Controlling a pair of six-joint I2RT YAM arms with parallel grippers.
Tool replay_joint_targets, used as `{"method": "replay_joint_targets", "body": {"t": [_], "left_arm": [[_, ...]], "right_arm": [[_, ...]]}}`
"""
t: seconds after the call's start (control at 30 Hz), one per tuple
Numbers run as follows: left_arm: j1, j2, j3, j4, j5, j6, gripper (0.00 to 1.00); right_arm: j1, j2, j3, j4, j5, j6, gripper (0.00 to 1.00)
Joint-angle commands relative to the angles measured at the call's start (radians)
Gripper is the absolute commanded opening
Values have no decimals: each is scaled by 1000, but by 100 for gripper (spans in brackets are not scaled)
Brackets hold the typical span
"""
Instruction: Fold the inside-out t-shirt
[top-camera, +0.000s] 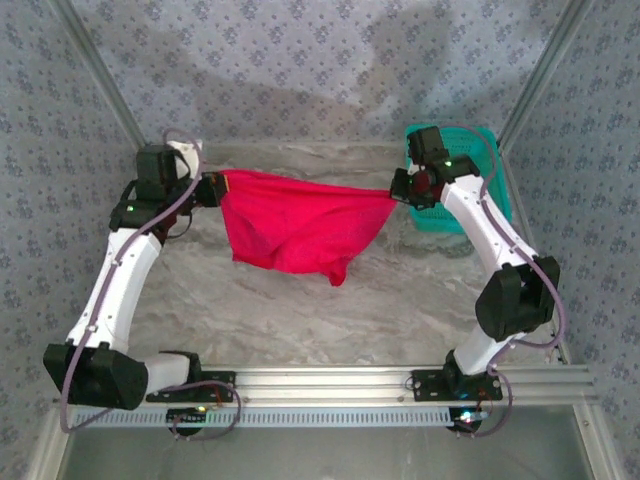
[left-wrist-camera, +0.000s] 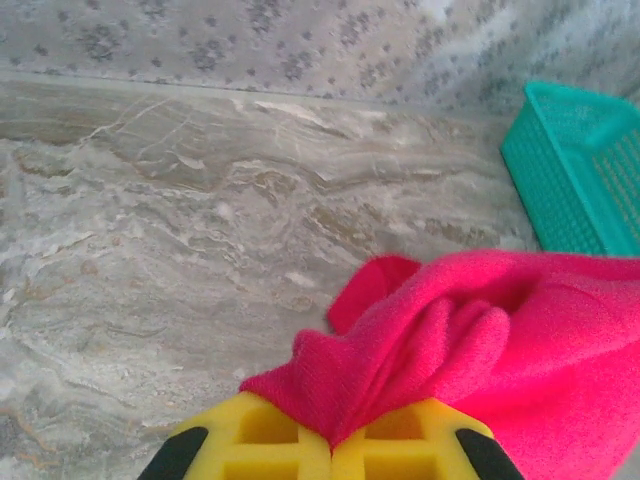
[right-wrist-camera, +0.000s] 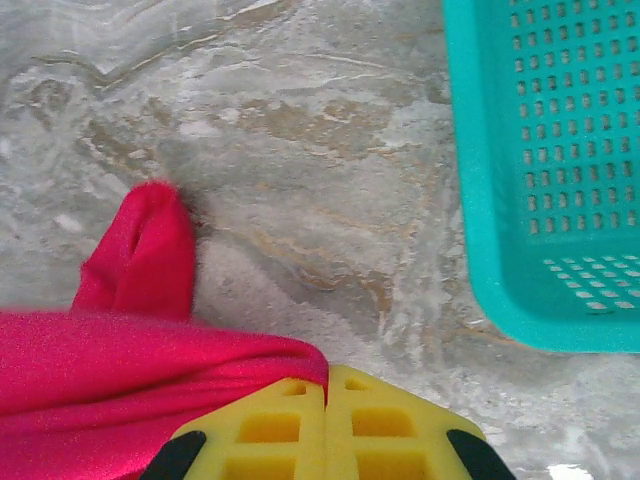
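Observation:
The bright red t-shirt (top-camera: 300, 225) hangs stretched in the air between my two grippers, sagging above the marble table (top-camera: 300, 310). My left gripper (top-camera: 213, 187) is shut on the t-shirt's left end; bunched red cloth (left-wrist-camera: 470, 340) comes out from between its yellow fingers (left-wrist-camera: 255, 440). My right gripper (top-camera: 398, 190) is shut on the right end, with a fold of red cloth (right-wrist-camera: 150, 370) pinched between its yellow fingers (right-wrist-camera: 390, 430). A hanging lobe of the shirt (right-wrist-camera: 145, 250) points down toward the table. The neck tag is hidden.
A teal mesh basket (top-camera: 490, 190) stands at the back right, close behind the right arm, and its wall (right-wrist-camera: 480, 190) lies just right of the right gripper. The same basket (left-wrist-camera: 575, 170) is at the right in the left wrist view. Patterned walls enclose the table.

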Motion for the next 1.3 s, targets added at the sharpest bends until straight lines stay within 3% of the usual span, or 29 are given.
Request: {"method": "replay_joint_targets", "body": {"t": [0.0,0.07,0.13,0.23,0.33,0.5,0.53,0.6,0.7,0.77,0.9,1.03,1.27], "left_arm": [[64,-23,42,35,45,-90,0],[62,-38,8,65,85,-120,0],[41,-57,-68,133,135,-183,0],[-67,-99,-228,214,98,-226,0],[-168,-165,-399,259,-29,-229,0],[-195,-261,-538,175,-122,-211,0],[-195,-269,-536,135,-135,-200,0],[-202,-272,-512,67,-180,-182,35],[-238,-244,-434,-6,-287,-141,56],[-296,-208,-385,0,-339,-96,64],[-453,-73,-299,87,-330,59,72],[-600,76,-257,153,-308,330,83],[-595,300,-119,92,-373,474,83]], "right_arm": [[-12,-28,-13,-44,144,-32,0],[-12,-55,-45,-9,119,-32,0],[11,-95,-114,49,18,-13,0],[89,-160,-287,164,-117,56,0],[180,-197,-471,208,-51,108,0],[220,-203,-648,214,26,152,0],[218,-208,-649,190,54,152,7],[218,-229,-634,151,90,152,13],[227,-267,-570,113,134,152,43],[243,-279,-522,109,136,178,50],[277,-248,-446,151,71,179,52],[302,-200,-422,177,16,193,51],[328,-206,-447,174,7,194,51]]}}
